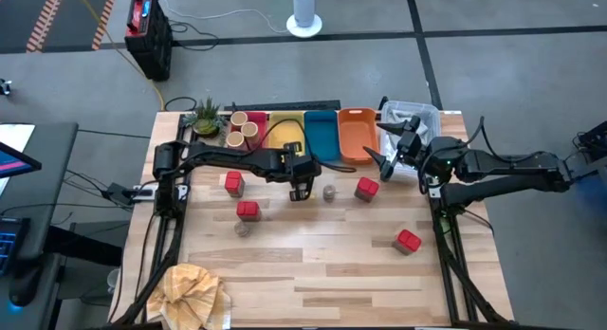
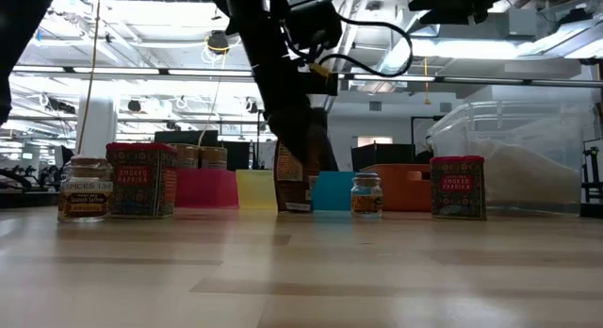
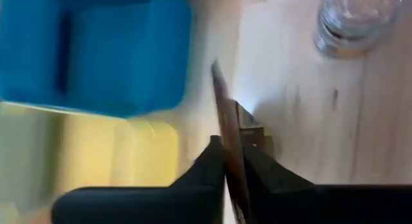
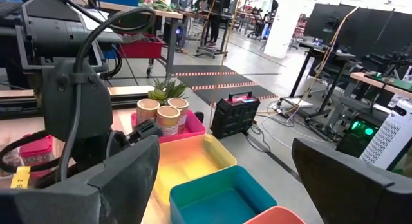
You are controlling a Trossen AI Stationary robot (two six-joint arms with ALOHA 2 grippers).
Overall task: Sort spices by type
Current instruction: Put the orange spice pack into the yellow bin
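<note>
A: Butcher-block table [image 1: 313, 283]. Five bins along the far edge: pink [image 1: 254, 120], yellow [image 1: 285, 133], blue [image 1: 321, 136], orange [image 1: 356, 133], clear. Tan cylinders [image 1: 244, 127] stand in the pink one.

B: Left gripper [image 1: 302, 191]?

A: Pinched tight on a thin brown packet [image 2: 294, 182], just in front of the yellow and blue bins; whether the packet touches the wood, hard to tell.

B: Right gripper [image 1: 377, 143]?

A: Jaws spread wide, empty, above the orange bin.

B: The rest?

A: Red tins [image 1: 366, 189] and small jars [image 1: 329, 192] scattered mid-table, crumpled cloth [image 1: 190, 290] at the near left corner. Open workshop beyond.
</note>
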